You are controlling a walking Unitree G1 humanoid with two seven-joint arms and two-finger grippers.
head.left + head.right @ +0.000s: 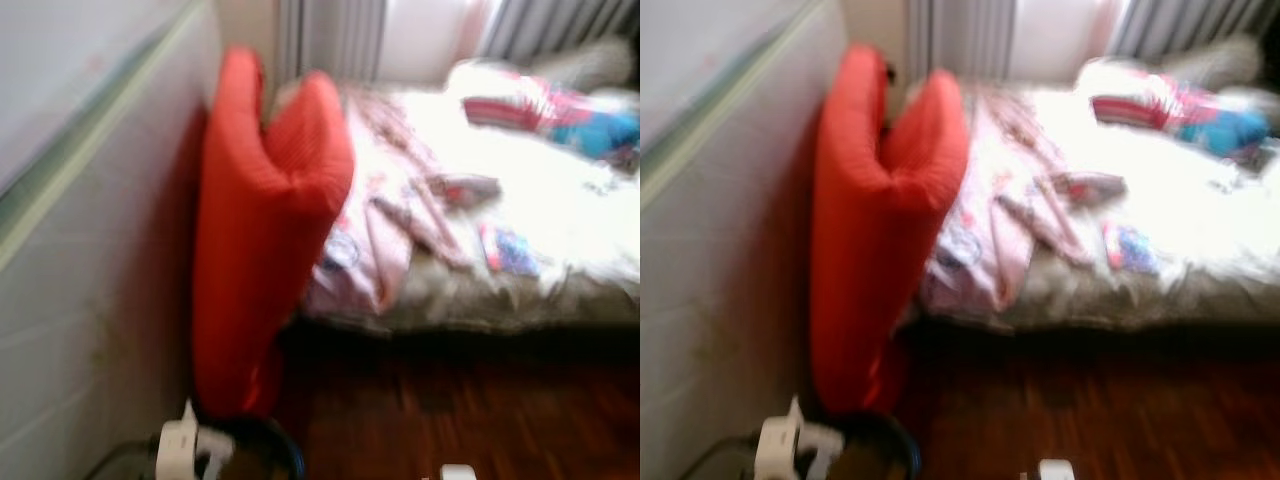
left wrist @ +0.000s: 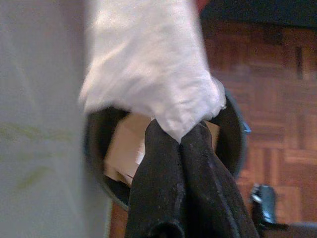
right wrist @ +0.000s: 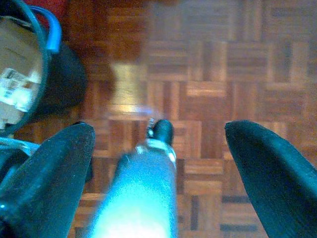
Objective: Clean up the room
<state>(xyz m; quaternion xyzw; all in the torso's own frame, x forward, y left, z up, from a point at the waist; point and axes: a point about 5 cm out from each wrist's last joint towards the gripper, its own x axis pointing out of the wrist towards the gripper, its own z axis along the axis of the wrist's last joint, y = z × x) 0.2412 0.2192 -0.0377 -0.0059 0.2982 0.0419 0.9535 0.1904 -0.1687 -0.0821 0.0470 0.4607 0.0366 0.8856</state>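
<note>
A bed (image 1: 560, 290) takes up the far right of the room, its white cover strewn with pink clothes (image 1: 385, 215) and a red, white and blue bundle (image 1: 550, 112) near the curtains (image 1: 335, 35). A tall red cushion (image 1: 262, 230) stands on end between the bed and the pale wall (image 1: 80, 280). Below lies dark parquet floor (image 3: 218, 64). At the cushion's foot sits a black bin (image 2: 230, 131) with a blue rim, cardboard (image 2: 124, 146) inside it. The left hand (image 2: 179, 141) hangs above the bin, its 2 fingers (image 2: 156, 168) pressed together on a white tissue (image 2: 148, 64). The right hand (image 3: 158, 148) is over an object on the floor beside the bin, fingers (image 3: 52, 168) spread wide apart, gripping nothing.
</note>
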